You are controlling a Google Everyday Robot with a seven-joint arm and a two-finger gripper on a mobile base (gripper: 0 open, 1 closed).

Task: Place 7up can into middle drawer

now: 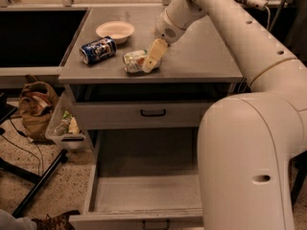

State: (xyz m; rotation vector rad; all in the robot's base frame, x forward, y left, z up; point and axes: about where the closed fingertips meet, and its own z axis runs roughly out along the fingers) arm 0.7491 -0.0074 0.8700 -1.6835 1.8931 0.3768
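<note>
On the bench (201,56), I'm seeing the 7up can (133,61) lying on its side nr the front edge, w/ the gripper (151,59) sitting at its right end; can't tell whether it's clamping. Middle drawer (144,195) is hanging open below, dark blue can (98,50) lying just left.

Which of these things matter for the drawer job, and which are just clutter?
Job: 7up can, lying on the countertop; gripper, at that can; middle drawer, pulled open.
Lying about: dark blue can; white bowl; shut upper drawer; brown bag on the floor.
</note>
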